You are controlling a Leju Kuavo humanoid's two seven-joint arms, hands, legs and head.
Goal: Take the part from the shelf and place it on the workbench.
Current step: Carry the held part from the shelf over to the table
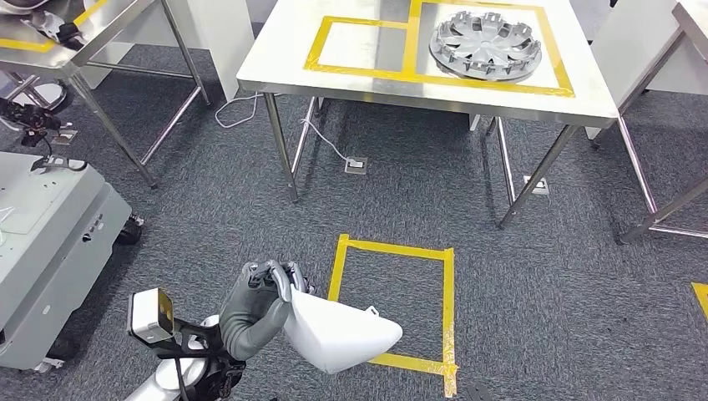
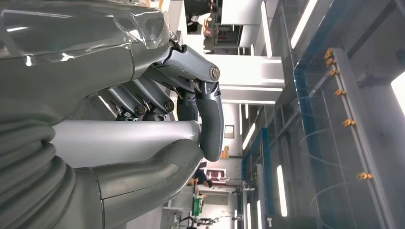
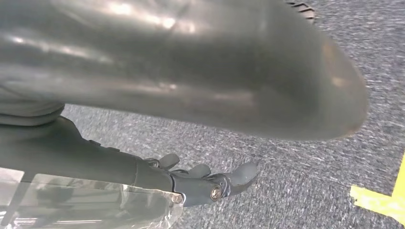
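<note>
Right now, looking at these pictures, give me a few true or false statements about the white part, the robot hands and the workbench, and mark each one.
1. The left robot hand holds the white part. True.
2. The white part lies on the workbench. False: it is held above the carpet.
3. A silver wheel cover sits on the workbench. True.
4. The right robot hand grips the wheel cover. False: it hangs over the carpet, holding nothing.
5. A yellow tape square marks the floor. True.
</note>
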